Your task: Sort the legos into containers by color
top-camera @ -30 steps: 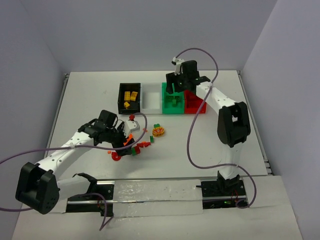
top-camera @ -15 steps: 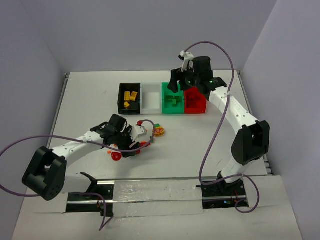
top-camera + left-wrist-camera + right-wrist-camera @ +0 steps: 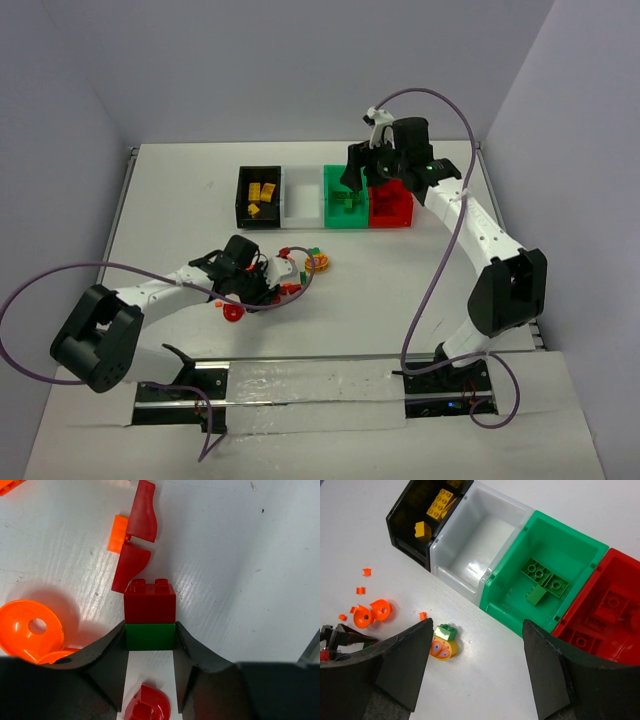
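Note:
On the table, my left gripper [image 3: 150, 630] has its jaws pressed against both sides of a green brick [image 3: 150, 636] that is joined to a red brick [image 3: 150, 602]. It sits low in the lego pile [image 3: 268, 290]. Loose red curved pieces [image 3: 142, 520], an orange disc [image 3: 30, 630] and a red half-round piece [image 3: 147, 705] lie around it. At the back stand the black bin [image 3: 240, 200], white bin [image 3: 303, 215], green bin [image 3: 345, 222] and red bin [image 3: 392, 218]. Above the green and red bins, my right gripper [image 3: 360, 180] hangs open and holds nothing.
Yellow bricks [image 3: 440, 502] lie in the black bin [image 3: 405, 535], and green bricks [image 3: 545, 577] lie in the green bin [image 3: 505, 600]. A yellow round piece [image 3: 444, 649] topped by a green brick rests in front of the white bin [image 3: 455, 570]. Small orange bits [image 3: 366, 572] are scattered to the left.
My left gripper slid right into the pile and its jaws closed in on the green brick. The right arm shifted right and rose over the bins, jaws still wide.

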